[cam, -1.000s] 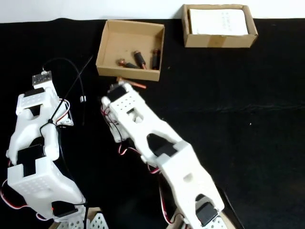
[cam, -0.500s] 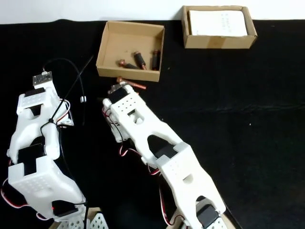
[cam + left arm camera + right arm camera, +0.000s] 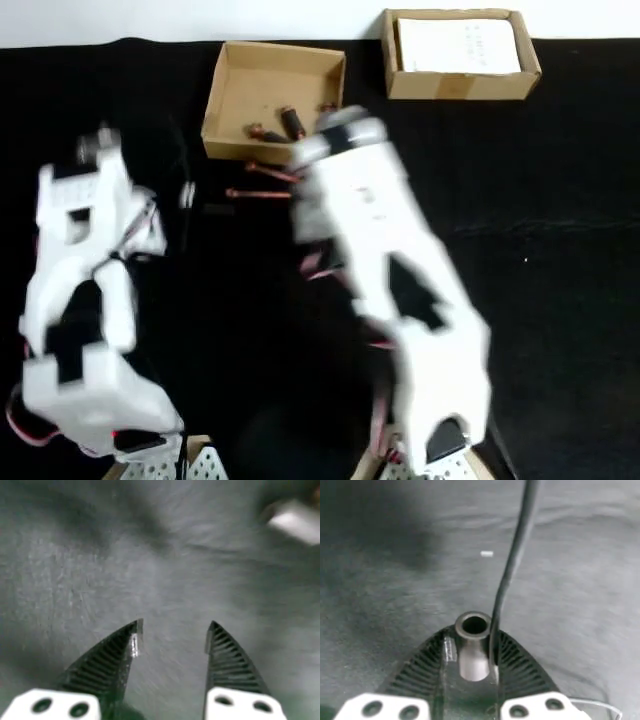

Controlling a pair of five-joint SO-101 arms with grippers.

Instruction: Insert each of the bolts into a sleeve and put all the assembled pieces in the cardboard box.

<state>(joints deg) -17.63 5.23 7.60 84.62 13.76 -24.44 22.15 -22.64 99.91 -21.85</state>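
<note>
Your left gripper (image 3: 176, 624) hangs part open over the black cloth (image 3: 75, 555). Its two ribbed black fingers (image 3: 107, 655) are well apart, with nothing between them and nothing touching them. Ahead of it and off to one side there's a blurred pale object (image 3: 295, 520), and you can't tell what it is.

Now your right gripper (image 3: 474, 630): it's clamped on a short dark grey metal sleeve (image 3: 472, 655). The sleeve is pinched between the ribbed fingers, lying across them, its open bore facing your wrist camera. A thick black cable (image 3: 517, 555) comes in from ahead, curves down close against the sleeve and slips between it and one finger. A tiny white speck (image 3: 486, 554) lies on the cloth ahead of the tips.

From above, you've got two white arms, heavily blurred. One white arm (image 3: 75, 260) stands apart from the boxes. The other white arm (image 3: 370, 220) has its tip at the near corner of the open brown cardboard box (image 3: 225, 100). Two slim copper-coloured bolts (image 3: 262, 168) lie loose on the cloth just beside that tip, outside the box's near wall. Inside the box sit dark-and-copper pieces (image 3: 290, 122). Beyond the tip, well apart, is a second cardboard box (image 3: 460, 85) holding a white sheet (image 3: 455, 45).
</note>
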